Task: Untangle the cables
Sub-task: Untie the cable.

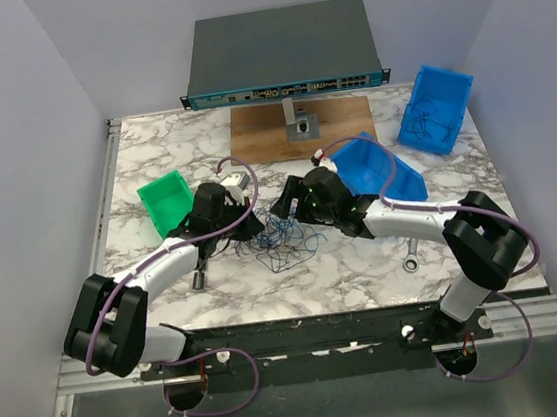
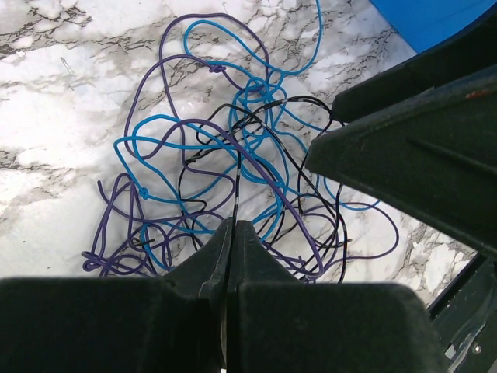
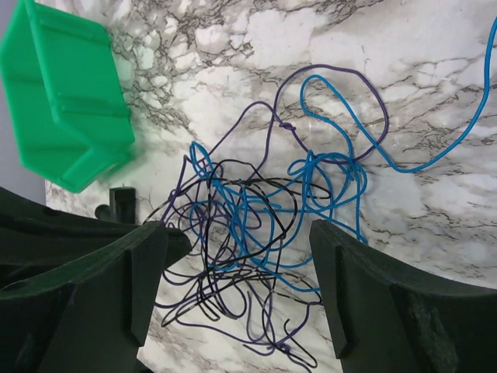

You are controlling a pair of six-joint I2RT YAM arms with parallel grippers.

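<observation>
left gripper [image 2: 232, 233] pinches a black strand of the cables [image 2: 233, 148], seen only by left wrist | right gripper [image 3: 237, 233] gapes astride tangle

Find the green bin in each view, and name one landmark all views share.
Top external: green bin left of centre.
Left wrist: not in it.
Right wrist: top left.
Shared landmark: cables, mid-picture in all three.
</observation>
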